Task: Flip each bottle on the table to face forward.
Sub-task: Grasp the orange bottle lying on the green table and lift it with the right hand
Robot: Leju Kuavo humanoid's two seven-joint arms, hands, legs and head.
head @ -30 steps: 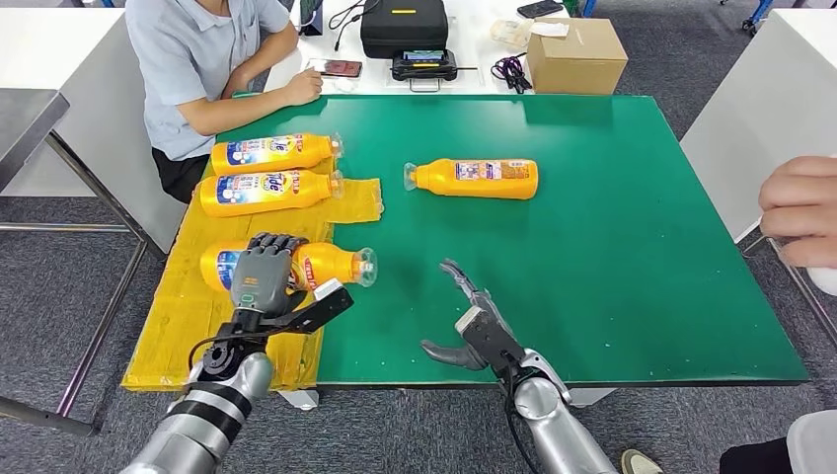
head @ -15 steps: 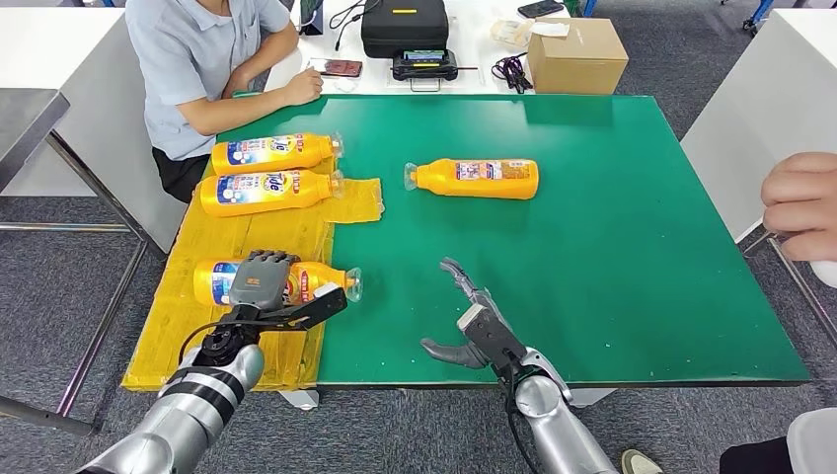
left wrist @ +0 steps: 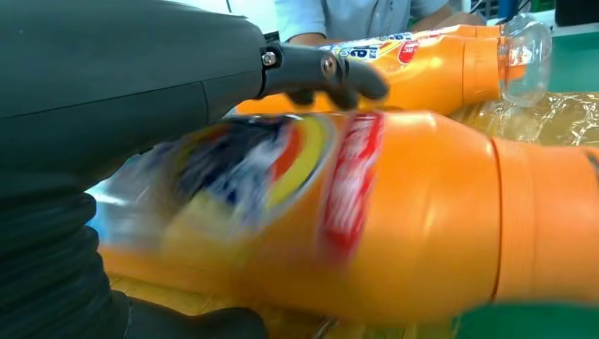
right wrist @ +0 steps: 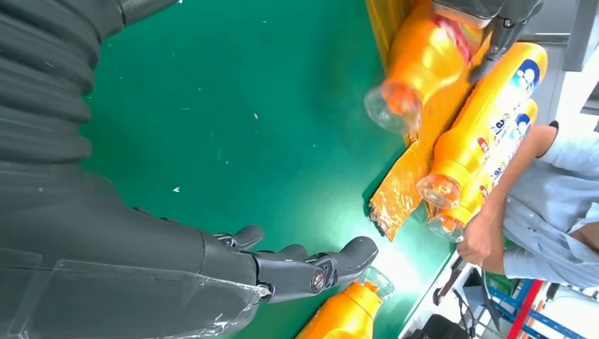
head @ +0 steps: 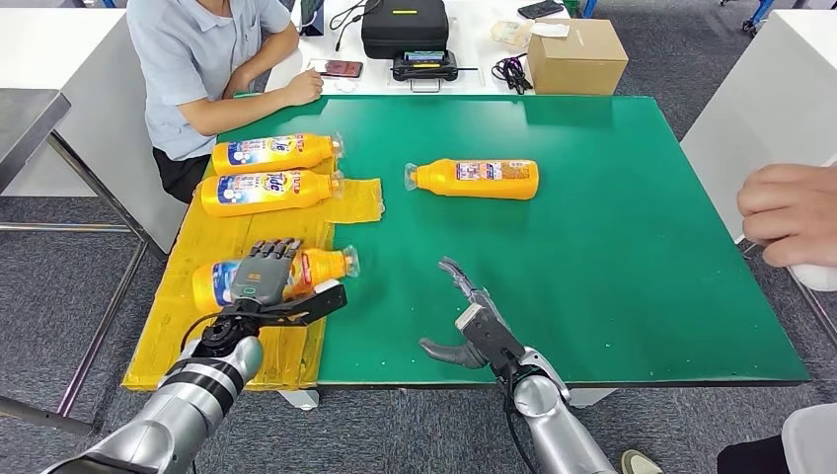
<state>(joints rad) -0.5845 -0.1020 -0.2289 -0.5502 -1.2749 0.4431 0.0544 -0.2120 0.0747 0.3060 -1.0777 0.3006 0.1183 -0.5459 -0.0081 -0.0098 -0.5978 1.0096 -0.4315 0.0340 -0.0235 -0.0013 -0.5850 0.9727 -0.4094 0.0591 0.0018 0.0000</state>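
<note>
Several orange bottles with clear caps lie on their sides. My left hand (head: 262,275) is open around the nearest bottle (head: 323,265) on the yellow mat (head: 247,232), fingers over its body and thumb under its neck; its blurred label (left wrist: 282,169) faces the wrist camera. Two more bottles (head: 276,151) (head: 266,190) lie on the mat behind it, labels up. A fourth bottle (head: 479,178) rests on the green table (head: 612,247), cap to the left. My right hand (head: 474,321) hovers open near the table's front edge, holding nothing.
A seated person rests a forearm (head: 257,99) at the table's far left corner. Another person's hand (head: 790,212) shows at the right edge. A cardboard box (head: 575,54) and a black case (head: 403,25) stand on the white table behind.
My left hand has come down and opened around the near bottle. The person's hand at the right edge shifted a little. My right hand has stayed put.
</note>
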